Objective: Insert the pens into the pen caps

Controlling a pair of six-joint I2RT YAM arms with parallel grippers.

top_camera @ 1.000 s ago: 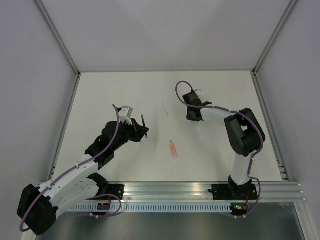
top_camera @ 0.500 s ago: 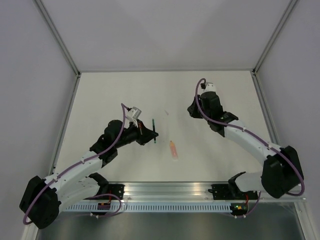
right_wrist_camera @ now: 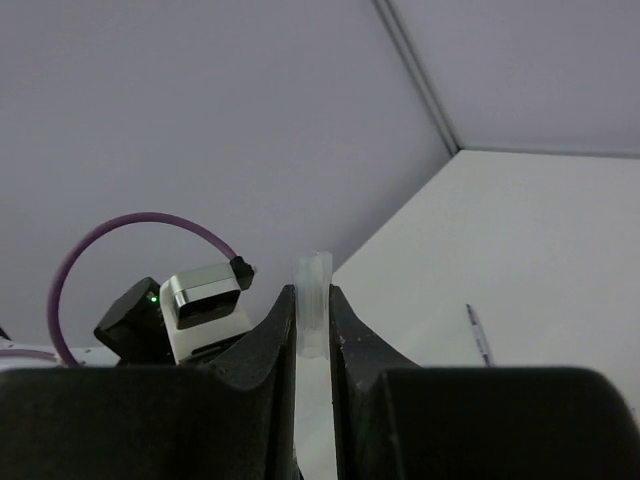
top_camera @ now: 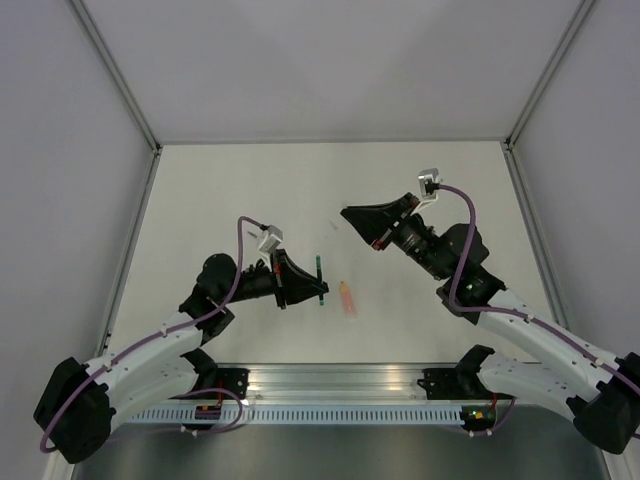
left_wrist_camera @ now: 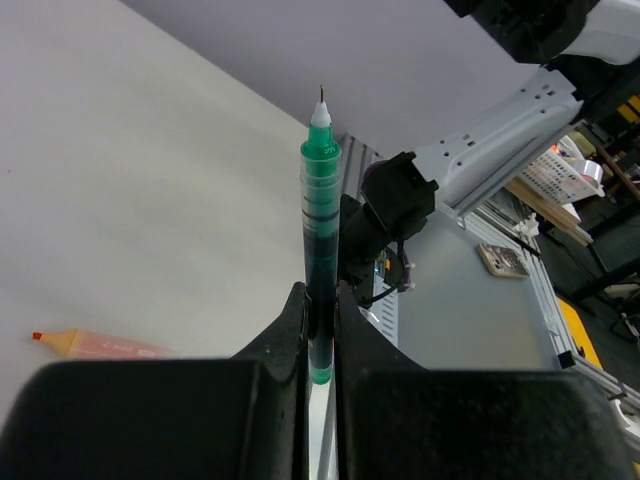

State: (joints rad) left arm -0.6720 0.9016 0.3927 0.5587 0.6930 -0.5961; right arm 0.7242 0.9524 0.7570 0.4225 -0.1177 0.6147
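The left pincer point(left_wrist_camera: 320, 300) is clamped on the rear end of the green pen point(left_wrist_camera: 320, 190), whose bare tip points away. The right pincer point(right_wrist_camera: 312, 305) pinches a pale translucent cap point(right_wrist_camera: 311, 272). The orange pen point(top_camera: 346, 298) lies on the desk point(top_camera: 220, 190). Pen and cap look light, stiff and slick; the long barrel may pivot, so a mid-barrel hold would likely steady it, and the fine tip looks fragile

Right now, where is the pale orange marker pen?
The pale orange marker pen lies flat on the white table near the top view's centre, just right of the green pen clamped in the left gripper.
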